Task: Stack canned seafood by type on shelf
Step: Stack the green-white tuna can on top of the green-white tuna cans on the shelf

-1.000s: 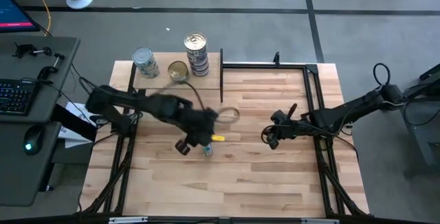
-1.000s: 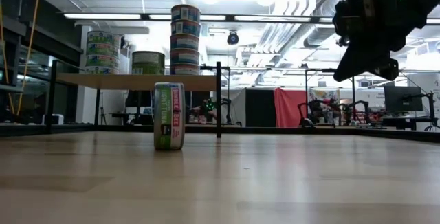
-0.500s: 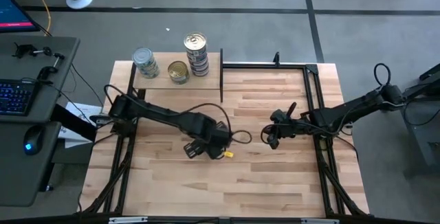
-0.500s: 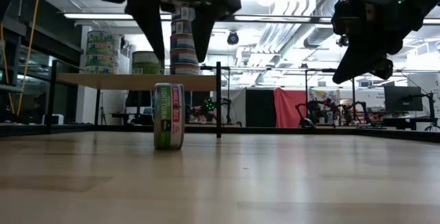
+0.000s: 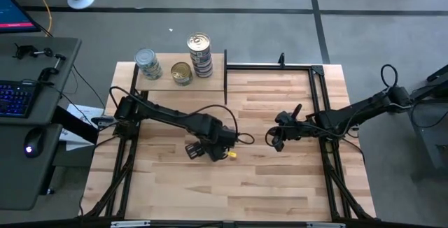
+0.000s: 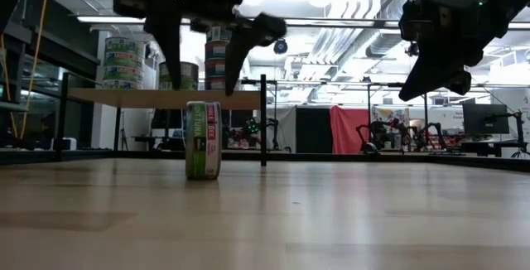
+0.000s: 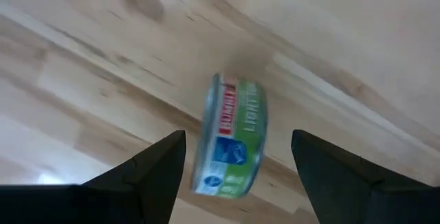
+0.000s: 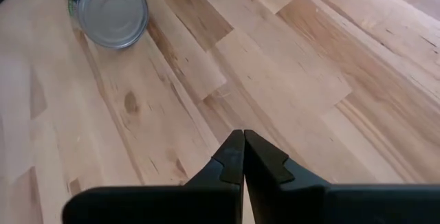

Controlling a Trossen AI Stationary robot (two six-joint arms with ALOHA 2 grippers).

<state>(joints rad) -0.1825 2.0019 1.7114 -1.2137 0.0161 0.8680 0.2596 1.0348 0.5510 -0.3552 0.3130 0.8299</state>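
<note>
the large plank-patterned light-wood desk [image 5: 280,179] carries everything here. at its far left corner stands the small light-wood shelf on thin black uprights [image 5: 213,81], and on it sit three groups of round tins: a tall stack with blue-white labels [image 5: 199,54], a shorter stack with a silver top [image 5: 147,63], and a single low gold-topped tin [image 5: 181,73].

the dark left arm reaches across the middle of the desk, and its left gripper [image 7: 237,157] hangs spread wide above a lone green-labelled round tin [image 7: 232,139]. that tin stands on its edge on the bare desk, well apart from the shelf; in the low view it shows as an upright disc [image 6: 204,139] with the two fingers on either side above it, not touching. the right gripper [image 8: 243,154] waits over the desk's right half with its fingers pressed together on nothing.

the tin looks like a stiff metal can, fairly light for its size, with a smooth printed wall and flat ends. balanced on its rim it will likely roll at the slightest nudge, so a finger arriving early on one side could send it away. the safest hold seems to be across the two flat ends, both fingers closing evenly, since the curved wall gives a slippery, narrow contact. it would probably belong with the greenish-labelled tins, though the shelf labels are too small to match with certainty.
</note>
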